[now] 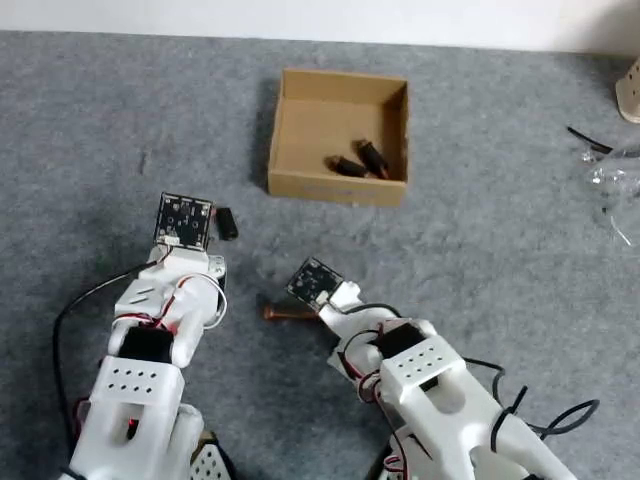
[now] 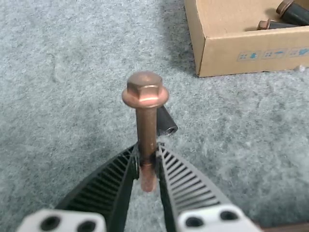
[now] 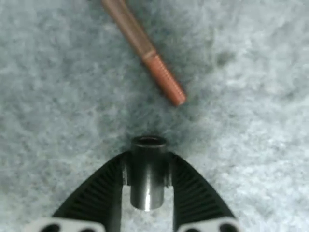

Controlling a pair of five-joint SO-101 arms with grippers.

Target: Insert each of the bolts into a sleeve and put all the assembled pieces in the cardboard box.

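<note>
The left end effector point(image 2: 147, 154) pinches a copper bolt point(image 2: 146, 121) low on its shank and the right end effector point(image 3: 148, 162) clamps a black sleeve point(image 3: 148, 176), so misaligned axes could jam or tilt the bolt, though open carpeted desk point(image 1: 100, 120) lies between them, short of the cardboard box point(image 1: 335, 188) wall

Cardboard box point(image 1: 335, 187), far centre of table point(image 1: 480, 250): two assembled pieces point(image 1: 350, 165) inside (near right wall). Sleeve point(image 1: 227, 223) before its left corner; bolt point(image 1: 288, 314) nearer.
</note>
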